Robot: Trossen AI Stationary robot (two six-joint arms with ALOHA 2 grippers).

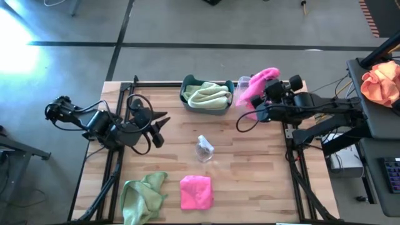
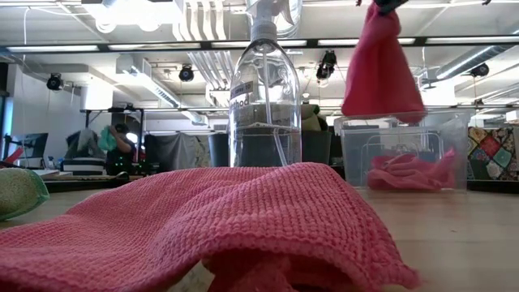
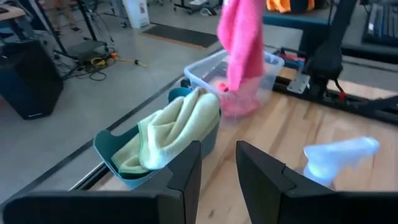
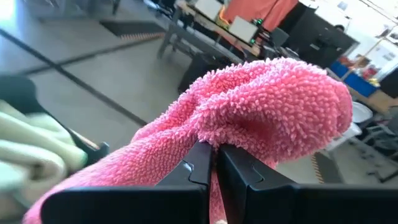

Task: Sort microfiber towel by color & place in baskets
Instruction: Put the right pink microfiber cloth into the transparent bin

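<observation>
My right gripper is shut on a bright pink towel above the clear basket at the table's far right. The towel hangs over the basket, and another pink towel lies inside. The dark teal basket beside it holds sage green towels. A green towel and a pink towel lie flat near the table's near edge. My left gripper is open and empty at the table's left, pointing at the baskets. My right gripper pinches a bunched fold of the pink towel between its two fingers. The towel bulges past the fingers and hangs slack below them, lifted clear of the table, its lower end at the clear basket's opening.
A clear spray bottle stands upright in the middle of the table. An orange cloth bundle lies on a stand off the table's right. Black frame rails run along the table's left and right edges.
</observation>
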